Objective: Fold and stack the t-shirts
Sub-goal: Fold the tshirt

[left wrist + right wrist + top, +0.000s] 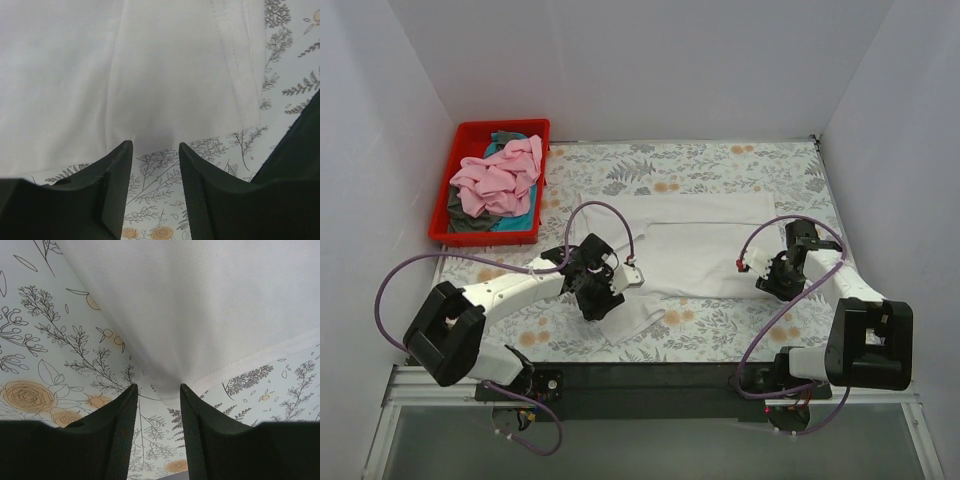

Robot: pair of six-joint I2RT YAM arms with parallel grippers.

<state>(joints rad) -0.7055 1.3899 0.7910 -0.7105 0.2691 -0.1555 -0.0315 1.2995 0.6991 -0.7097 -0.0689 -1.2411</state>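
Observation:
A large white t-shirt (690, 245) lies spread flat on the floral table, with a sleeve hanging toward the front left. My left gripper (622, 282) is open at the shirt's near left edge. In the left wrist view the white cloth (150, 75) ends just beyond the gripper (155, 149), with nothing between the jaws. My right gripper (754, 272) is open at the shirt's near right corner. In the right wrist view the hemmed corner (170, 390) lies just between the tips of the gripper (157, 391). Pink (500, 180), teal (520, 218) and grey (465, 222) shirts lie crumpled in the bin.
A red plastic bin (485, 128) stands at the back left. White walls close in the table on the left, back and right. The floral table cover (720, 330) is bare in front of the shirt. Purple cables loop from both arms.

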